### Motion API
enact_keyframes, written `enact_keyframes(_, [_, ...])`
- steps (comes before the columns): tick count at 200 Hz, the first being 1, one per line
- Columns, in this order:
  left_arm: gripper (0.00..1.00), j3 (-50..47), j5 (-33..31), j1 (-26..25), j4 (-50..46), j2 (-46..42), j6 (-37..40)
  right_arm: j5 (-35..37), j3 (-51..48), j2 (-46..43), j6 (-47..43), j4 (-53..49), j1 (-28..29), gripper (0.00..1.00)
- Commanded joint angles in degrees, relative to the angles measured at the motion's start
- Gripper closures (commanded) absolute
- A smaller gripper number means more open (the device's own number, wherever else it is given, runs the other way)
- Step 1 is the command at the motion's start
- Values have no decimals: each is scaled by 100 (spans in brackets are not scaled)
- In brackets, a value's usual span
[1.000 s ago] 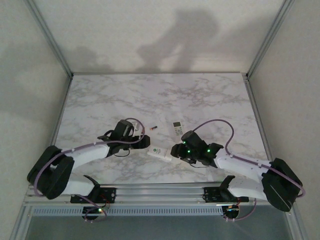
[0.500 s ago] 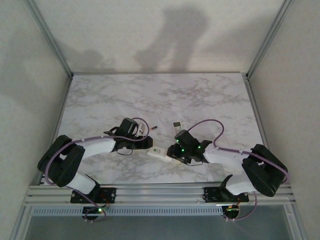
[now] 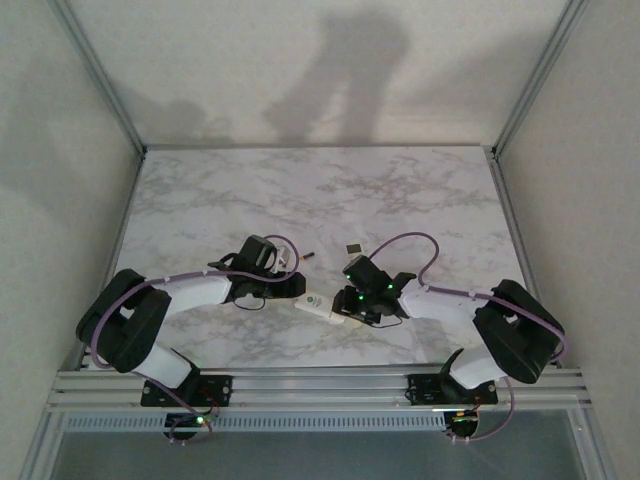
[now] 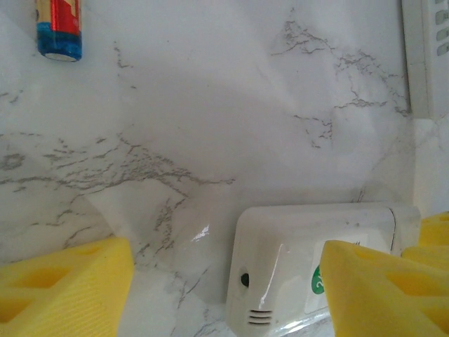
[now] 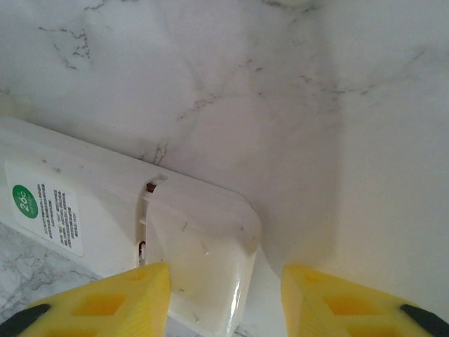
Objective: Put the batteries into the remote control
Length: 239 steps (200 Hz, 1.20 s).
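The remote control lies back-up by the near edge of the tabletop — the left gripper and right gripper are both spread over its ends. The left wrist view adds a battery beyond, red and blue.

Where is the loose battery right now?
The battery lies on the marble table near the middle of the top view, beside the left arm at its wrist. It is on the far side of the remote control.

Remote control, back: white label with a round green sticker reading "26c". The fine print beside it is too small to read. Battery wrapper: no legible lettering.
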Motion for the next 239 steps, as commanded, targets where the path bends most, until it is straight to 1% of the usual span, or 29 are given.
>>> enact_keyframes(1, [28,38,121,-57,-64,192,77,74,77,134,-149,-430,33,54])
enact_keyframes(26, [28,29,180,-79,-43,220,88,55,108,150,-152,-386,33,52])
enact_keyframes(68, [28,29,215,-96,-23,297,105,-117,177,304,-61,-165,36,54])
enact_keyframes(112, [28,20,325,-125,64,386,92,-229,117,329,147,188,38,61])
enact_keyframes(159, [29,-88,807,-160,435,560,-57,-252,-151,379,354,682,45,64])
enact_keyframes(177, [29,-110,825,-164,502,569,-103,-259,-233,452,399,848,54,66])
enact_keyframes(188, [29,-103,786,-163,494,578,-98,-238,-193,493,322,746,62,68])
enact_keyframes(217, [28,-111,718,-165,475,587,-103,-129,-98,263,137,549,94,67])
enact_keyframes(239, [27,-93,693,-169,454,569,-99,59,-13,86,9,255,89,60])
